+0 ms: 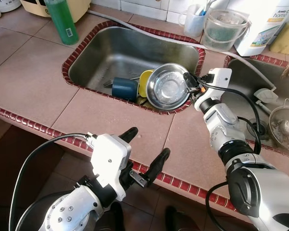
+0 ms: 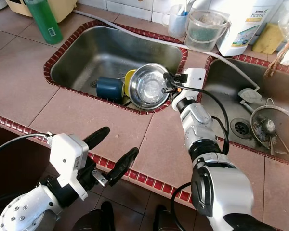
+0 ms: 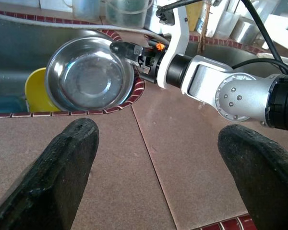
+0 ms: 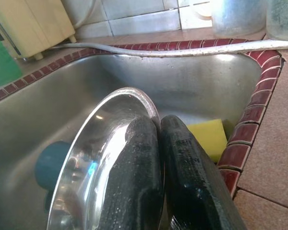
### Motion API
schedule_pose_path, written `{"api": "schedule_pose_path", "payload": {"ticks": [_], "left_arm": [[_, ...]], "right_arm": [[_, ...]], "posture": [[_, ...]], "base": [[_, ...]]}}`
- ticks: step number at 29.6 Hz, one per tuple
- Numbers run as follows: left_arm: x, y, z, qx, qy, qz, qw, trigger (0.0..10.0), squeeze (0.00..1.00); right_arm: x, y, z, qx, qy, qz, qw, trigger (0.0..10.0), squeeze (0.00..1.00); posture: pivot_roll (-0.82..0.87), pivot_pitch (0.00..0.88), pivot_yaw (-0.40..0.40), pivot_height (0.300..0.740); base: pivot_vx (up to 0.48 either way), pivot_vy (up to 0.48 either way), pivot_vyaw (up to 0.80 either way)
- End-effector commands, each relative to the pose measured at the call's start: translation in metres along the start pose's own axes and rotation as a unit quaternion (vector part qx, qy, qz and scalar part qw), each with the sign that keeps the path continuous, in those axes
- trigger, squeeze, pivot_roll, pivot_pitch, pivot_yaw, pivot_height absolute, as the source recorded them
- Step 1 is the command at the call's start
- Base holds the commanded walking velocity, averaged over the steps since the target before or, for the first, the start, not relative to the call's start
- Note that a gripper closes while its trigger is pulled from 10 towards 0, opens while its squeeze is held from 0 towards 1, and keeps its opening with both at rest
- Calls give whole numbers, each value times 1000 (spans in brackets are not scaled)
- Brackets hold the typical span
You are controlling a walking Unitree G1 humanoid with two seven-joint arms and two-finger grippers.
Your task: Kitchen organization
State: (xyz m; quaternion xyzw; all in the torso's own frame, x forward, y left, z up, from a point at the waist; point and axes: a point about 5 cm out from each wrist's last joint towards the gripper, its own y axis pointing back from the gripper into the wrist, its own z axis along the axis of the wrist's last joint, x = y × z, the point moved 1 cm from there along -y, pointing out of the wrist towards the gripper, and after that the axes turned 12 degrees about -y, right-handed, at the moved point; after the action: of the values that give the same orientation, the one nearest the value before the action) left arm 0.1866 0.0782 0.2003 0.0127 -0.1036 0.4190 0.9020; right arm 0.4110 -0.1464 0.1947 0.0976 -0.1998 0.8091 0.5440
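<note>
The right tool [image 1: 188, 82] pinches the rim of the steel bowl [image 1: 166, 87] in the sink [image 1: 101, 53]. The left tool [image 1: 143, 150] waits wide apart over the bench [image 1: 33, 82]. A blue thing [image 1: 124, 88], maybe a cup, lies beside the bowl.

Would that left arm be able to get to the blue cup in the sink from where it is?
Probably yes: the left gripper hangs open over bare counter, and the blue cup lies just beyond the sink's rim. The steel bowl sits beside it, not across the path.

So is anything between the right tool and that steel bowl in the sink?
Nothing visible: the right tool is already clamped on the rim of the steel bowl, which is tilted up at the sink edge.
</note>
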Motion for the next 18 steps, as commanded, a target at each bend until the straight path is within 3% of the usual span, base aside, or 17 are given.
{"api": "schedule_pose_path", "payload": {"ticks": [1,2,3,4,5,18], "left_arm": [[-4,3,3,-3,2,-7,1000,10000,0],[-4,3,3,-3,2,-7,1000,10000,0],[-4,3,3,-3,2,-7,1000,10000,0],[-4,3,3,-3,2,-7,1000,10000,0],[-4,3,4,-3,3,-7,1000,10000,0],[-5,4,4,-3,6,-8,1000,10000,0]], "right_arm": [[2,-2,1,3,-6,4,1000,10000,0],[2,-2,1,4,-8,3,1000,10000,502],[2,-2,1,4,-8,3,1000,10000,502],[1,-2,0,5,-9,3,1000,10000,812],[1,-2,0,5,-10,4,1000,10000,1000],[1,-2,2,3,-10,7,1000,10000,1000]], "posture": [[-61,309,0,740],[-60,313,0,740],[-60,313,0,740],[-60,313,0,740],[-61,314,0,740],[-61,315,1,740]], "base": [[0,0,0],[0,0,0],[0,0,0],[0,0,0],[0,0,0],[0,0,0]]}}
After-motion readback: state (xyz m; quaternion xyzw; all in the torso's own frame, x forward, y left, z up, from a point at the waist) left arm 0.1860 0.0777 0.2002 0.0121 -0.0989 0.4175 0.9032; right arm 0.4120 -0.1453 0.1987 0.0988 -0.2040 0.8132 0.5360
